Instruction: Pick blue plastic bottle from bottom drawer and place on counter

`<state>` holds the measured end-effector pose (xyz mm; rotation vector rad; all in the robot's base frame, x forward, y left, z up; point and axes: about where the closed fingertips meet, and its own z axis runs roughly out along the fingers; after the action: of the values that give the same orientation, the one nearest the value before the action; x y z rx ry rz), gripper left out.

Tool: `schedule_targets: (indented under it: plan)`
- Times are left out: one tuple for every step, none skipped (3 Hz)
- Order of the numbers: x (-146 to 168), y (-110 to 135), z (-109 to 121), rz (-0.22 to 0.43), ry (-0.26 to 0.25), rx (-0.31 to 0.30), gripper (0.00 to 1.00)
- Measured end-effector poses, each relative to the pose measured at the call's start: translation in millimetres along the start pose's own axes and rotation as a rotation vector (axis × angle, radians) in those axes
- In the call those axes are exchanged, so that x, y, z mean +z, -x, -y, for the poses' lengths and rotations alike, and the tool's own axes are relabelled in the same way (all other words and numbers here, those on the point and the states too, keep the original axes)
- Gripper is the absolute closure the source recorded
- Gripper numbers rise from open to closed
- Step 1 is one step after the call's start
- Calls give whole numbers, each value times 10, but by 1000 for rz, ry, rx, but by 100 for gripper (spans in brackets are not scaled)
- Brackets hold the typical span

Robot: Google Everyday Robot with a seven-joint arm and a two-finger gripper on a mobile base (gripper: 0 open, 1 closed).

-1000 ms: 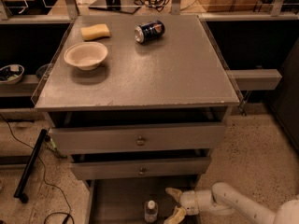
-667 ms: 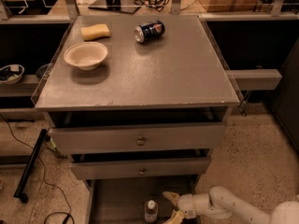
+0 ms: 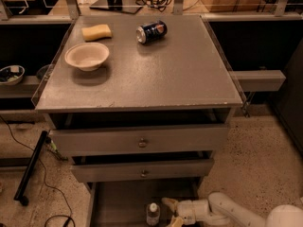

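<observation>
The blue plastic bottle (image 3: 152, 214), clear with a white cap, stands upright on the grey floor of the pulled-out bottom drawer (image 3: 118, 202) at the lower edge of the camera view. My gripper (image 3: 171, 212) is low inside that drawer, just right of the bottle, open, with one pale finger above and one below; nothing sits between them. The white arm reaches in from the lower right. The speckled grey counter (image 3: 161, 74) fills the middle of the view above the two knob-fronted drawers.
On the counter sit a cream bowl (image 3: 86, 56), a yellow sponge (image 3: 96, 32) and a dark blue soda can (image 3: 151, 32) lying on its side. Grey side shelves flank the cabinet. A black pole and cables lie on the floor at left.
My gripper has slid left along the bottom drawer, closing most of the gap to the bottle. The bottle and counter items have not moved.
</observation>
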<state>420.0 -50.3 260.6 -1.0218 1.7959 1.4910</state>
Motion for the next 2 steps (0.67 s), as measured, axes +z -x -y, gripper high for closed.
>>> schedule_targets:
  plan:
    - [117, -28, 31, 28, -3, -1, 0]
    - [223, 25, 103, 64, -4, -16, 0]
